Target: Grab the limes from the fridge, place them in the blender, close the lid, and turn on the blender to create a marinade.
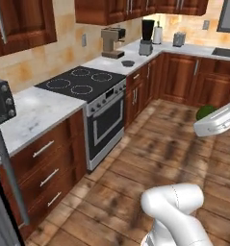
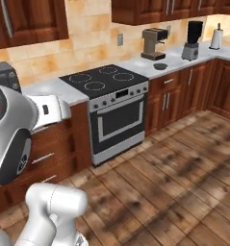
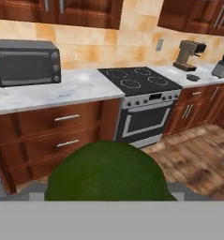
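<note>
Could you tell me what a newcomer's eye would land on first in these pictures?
Probably the lime, a big dark-green dome low in the hand view, right at the gripper; in the left base view it peeks out beside the white arm at the right edge. Next comes the black stove set in the marble counter, with the microwave to its left. The blender stands far along the counter, past the coffee machine.

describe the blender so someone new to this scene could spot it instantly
Follow the marble counter right past the black stove toward the corner. The blender stands past the brown coffee machine: a tall black jar on a grey base, left of the white paper-towel roll.
</note>
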